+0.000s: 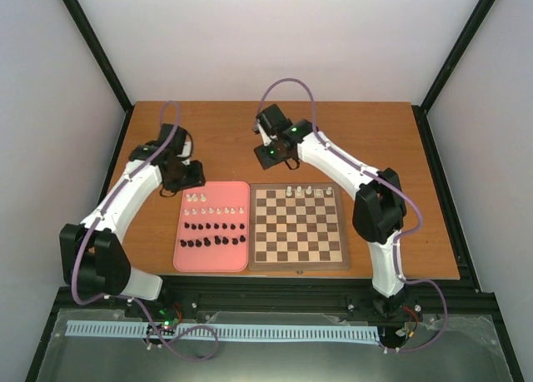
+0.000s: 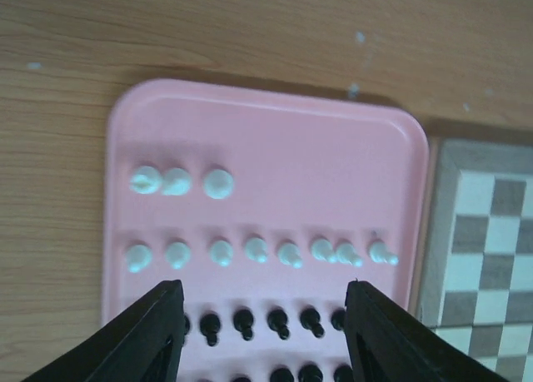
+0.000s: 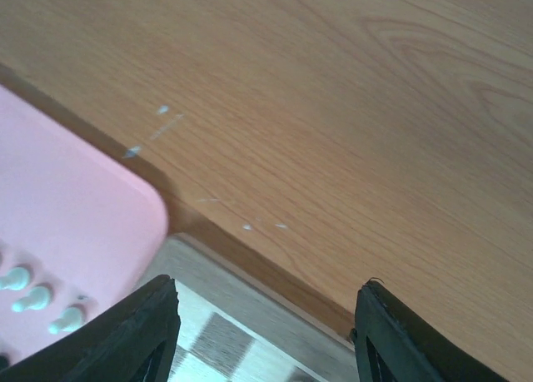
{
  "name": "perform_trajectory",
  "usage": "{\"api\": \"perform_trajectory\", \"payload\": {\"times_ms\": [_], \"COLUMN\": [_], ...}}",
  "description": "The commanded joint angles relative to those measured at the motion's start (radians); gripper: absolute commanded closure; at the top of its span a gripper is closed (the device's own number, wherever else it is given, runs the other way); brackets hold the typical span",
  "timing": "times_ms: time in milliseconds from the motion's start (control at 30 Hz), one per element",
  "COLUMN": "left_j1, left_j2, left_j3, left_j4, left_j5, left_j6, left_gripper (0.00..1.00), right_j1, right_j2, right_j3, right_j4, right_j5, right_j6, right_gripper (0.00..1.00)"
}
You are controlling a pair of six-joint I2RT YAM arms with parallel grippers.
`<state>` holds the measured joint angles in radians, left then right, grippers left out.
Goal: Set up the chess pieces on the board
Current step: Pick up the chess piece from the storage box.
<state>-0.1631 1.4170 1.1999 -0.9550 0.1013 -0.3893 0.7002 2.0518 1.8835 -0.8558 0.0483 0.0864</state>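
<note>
Wood table point(image 1: 400, 149) | board point(image 1: 297, 242) square to edge | pcs point(image 1: 215, 227) upright | L claw point(image 2: 262, 297), R claw point(image 3: 268, 289) wide, empty

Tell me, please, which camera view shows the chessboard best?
The top external view: the whole chessboard is visible, with white pieces on its far row. The left wrist view catches only its edge at the right; the right wrist view only a blurred corner at the bottom.
</note>
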Motion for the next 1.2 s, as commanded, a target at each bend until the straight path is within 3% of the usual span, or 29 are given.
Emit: {"api": "perform_trajectory", "payload": {"times_ms": [0, 433, 1167], "left_j1": [-0.072, -0.118, -0.111], "left_j2": [0.038, 0.236, 0.354], "left_j3": [-0.026, 0.004, 0.047], "left_j4": [0.052, 0.108, 0.12], "left_j5": [0.0, -0.071, -0.115], "left_j6": [0.002, -0.013, -0.019], "left_gripper": [0.45, 0.45, 0.47], "right_j1": [-0.08, -0.197, -0.24], "right_j2": [-0.115, -0.306, -0.362], "right_j3": [-0.05, -0.278, -0.371], "right_j4": [-0.023, -0.015, 0.004], "right_j5": [0.03, 0.042, 0.021], "right_j6": [0.055, 0.052, 0.058], "right_gripper": [0.41, 0.4, 0.4]}}
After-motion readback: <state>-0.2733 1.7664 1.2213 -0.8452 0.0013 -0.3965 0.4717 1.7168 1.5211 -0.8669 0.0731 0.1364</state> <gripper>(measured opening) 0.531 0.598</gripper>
